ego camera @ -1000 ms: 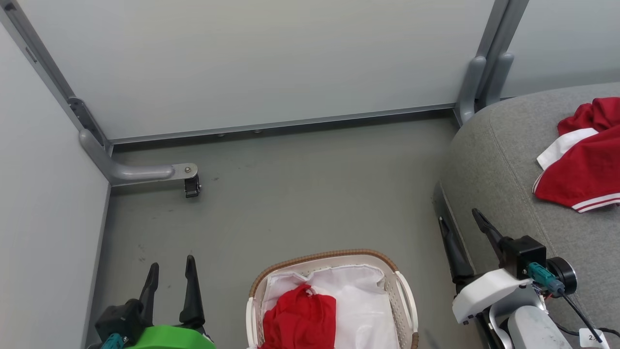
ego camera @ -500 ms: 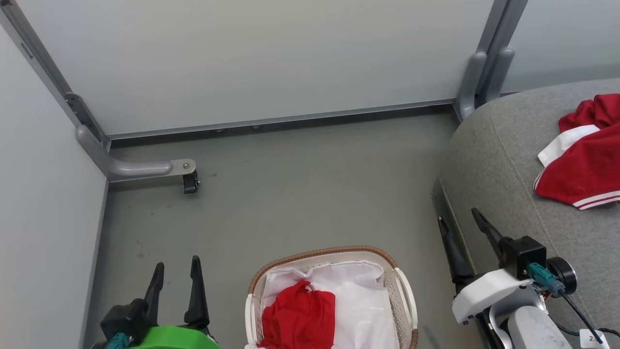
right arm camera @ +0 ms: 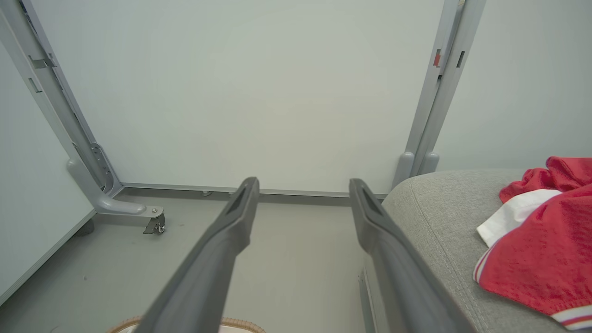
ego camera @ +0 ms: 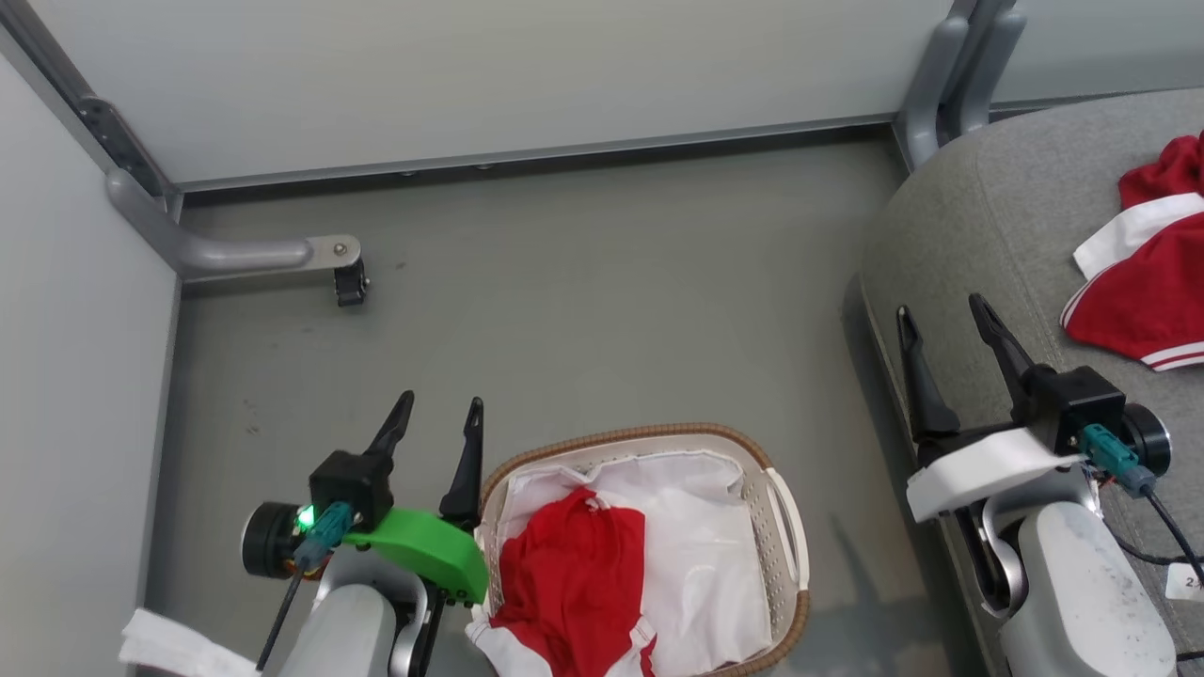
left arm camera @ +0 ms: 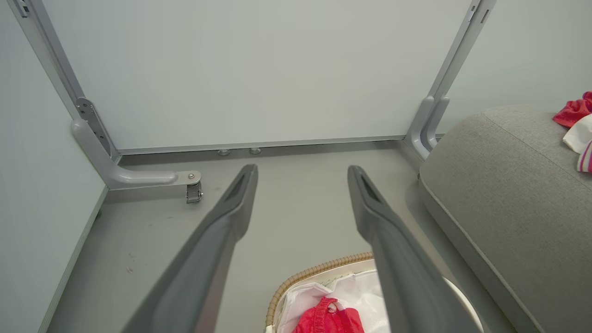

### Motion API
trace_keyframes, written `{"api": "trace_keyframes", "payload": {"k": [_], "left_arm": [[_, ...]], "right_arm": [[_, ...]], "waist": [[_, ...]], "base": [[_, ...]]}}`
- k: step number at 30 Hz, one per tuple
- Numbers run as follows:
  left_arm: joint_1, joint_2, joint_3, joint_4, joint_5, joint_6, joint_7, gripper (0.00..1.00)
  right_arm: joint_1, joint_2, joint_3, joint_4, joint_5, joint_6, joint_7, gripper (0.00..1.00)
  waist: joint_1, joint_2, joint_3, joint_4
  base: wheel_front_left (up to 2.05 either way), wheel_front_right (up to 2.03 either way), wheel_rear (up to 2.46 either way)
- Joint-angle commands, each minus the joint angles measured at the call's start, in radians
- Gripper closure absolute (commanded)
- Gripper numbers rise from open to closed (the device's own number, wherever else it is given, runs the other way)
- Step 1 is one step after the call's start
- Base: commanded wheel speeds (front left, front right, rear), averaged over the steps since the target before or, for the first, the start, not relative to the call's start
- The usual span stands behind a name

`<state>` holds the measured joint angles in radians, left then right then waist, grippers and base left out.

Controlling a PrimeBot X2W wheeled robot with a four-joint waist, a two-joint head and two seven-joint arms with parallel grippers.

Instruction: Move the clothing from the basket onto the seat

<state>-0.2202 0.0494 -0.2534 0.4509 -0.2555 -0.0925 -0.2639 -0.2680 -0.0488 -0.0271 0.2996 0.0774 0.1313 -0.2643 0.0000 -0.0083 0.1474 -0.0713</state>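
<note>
As both hover | left pincer (ego camera: 441, 401) gaping, empty | right pincer (ego camera: 939, 306) gaping, empty

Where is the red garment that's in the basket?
The red garment lies bottom centre of the head view, left side of the basket, beside the left hand.
</note>
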Motion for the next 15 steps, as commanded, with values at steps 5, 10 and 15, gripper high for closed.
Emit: {"api": "trace_keyframes", "payload": {"k": [5,10,15], "left_arm": [[-0.164,0.003,-0.093,0.191,0.011,-0.024,0.008,0.0],[-0.286,0.003,-0.191,0.362,0.002,-0.035,0.047,0.0],[-0.376,0.004,-0.307,0.493,-0.022,-0.038,0.107,0.0]], "right_arm": [[-0.075,-0.003,-0.003,-0.028,-0.006,-0.001,0.0,0.0],[-0.131,-0.003,-0.013,-0.049,0.006,-0.001,0.0,0.0],[-0.187,-0.003,-0.015,-0.066,0.019,-0.001,0.0,0.0]], "waist": [[0.0,0.0083,0.161,-0.028],[0.0,0.0083,0.275,-0.053],[0.0,0.0083,0.391,-0.074]], "base": [[0.0,0.0,0.0],[0.0,0.0,0.0],[0.0,0.0,0.0]]}}
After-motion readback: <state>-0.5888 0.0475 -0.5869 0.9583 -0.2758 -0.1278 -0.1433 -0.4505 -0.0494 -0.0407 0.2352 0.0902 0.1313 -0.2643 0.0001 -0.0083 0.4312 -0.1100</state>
